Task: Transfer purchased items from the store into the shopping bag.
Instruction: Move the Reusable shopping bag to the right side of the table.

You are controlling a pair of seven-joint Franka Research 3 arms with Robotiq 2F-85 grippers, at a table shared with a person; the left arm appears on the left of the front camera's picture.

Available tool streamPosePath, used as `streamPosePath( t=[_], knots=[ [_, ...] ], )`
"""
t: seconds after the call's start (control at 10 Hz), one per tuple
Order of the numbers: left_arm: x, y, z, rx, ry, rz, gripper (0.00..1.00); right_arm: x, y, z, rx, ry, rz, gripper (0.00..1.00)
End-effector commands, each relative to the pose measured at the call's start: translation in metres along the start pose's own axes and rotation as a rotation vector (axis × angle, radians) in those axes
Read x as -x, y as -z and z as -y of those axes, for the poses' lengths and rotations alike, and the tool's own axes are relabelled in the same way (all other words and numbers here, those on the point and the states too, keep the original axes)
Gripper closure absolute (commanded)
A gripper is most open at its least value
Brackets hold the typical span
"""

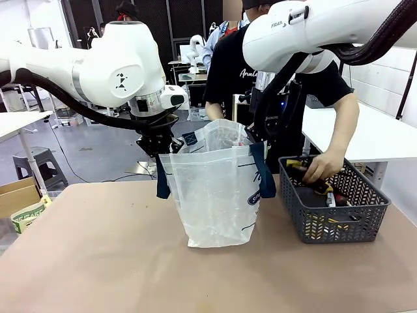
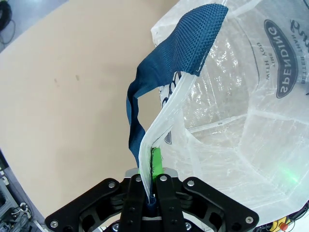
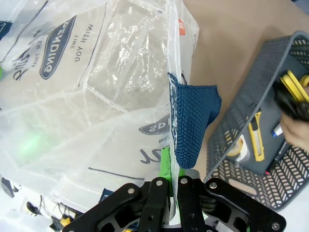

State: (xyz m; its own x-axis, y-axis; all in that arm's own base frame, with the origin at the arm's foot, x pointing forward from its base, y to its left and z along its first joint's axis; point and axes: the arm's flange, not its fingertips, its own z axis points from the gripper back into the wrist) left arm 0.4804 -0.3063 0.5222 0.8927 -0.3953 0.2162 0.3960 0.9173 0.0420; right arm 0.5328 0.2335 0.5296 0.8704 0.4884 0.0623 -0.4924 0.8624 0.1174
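Observation:
The translucent white shopping bag (image 1: 215, 195) stands upright at the table's middle, its mouth held open between both arms. My left gripper (image 1: 158, 145) is shut on the bag's left rim (image 2: 159, 130) beside a navy strap (image 2: 169, 63). My right gripper (image 1: 255, 135) is shut on the right rim (image 3: 170, 121) by the other strap (image 3: 190, 116). To the right sits the store, a dark grey mesh basket (image 1: 332, 222). A person's hand (image 1: 324, 166) reaches into it and grips a black and yellow item (image 3: 289, 92). A yellow knife-like item (image 3: 257, 140) lies on the basket floor.
A brown cardboard box (image 1: 16, 195) sits off the table's left edge. A white table (image 1: 384, 134) stands behind the basket, and the person stands at the far side. Bare brown tabletop (image 1: 98, 261) spreads in front and left of the bag.

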Motion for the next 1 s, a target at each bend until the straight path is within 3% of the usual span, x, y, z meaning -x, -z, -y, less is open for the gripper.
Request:
streamPosePath(
  t=[0.0,0.9],
  knots=[
    [0.0012,-0.0002,0.0,-0.001,-0.003,0.0,1.0,0.0001,0.0,0.0002,0.0,0.0,0.0,1.0],
    [0.0012,-0.0002,0.0,-0.001,-0.003,0.0,1.0,0.0001,0.0,0.0002,0.0,0.0,0.0,1.0]
  ],
)
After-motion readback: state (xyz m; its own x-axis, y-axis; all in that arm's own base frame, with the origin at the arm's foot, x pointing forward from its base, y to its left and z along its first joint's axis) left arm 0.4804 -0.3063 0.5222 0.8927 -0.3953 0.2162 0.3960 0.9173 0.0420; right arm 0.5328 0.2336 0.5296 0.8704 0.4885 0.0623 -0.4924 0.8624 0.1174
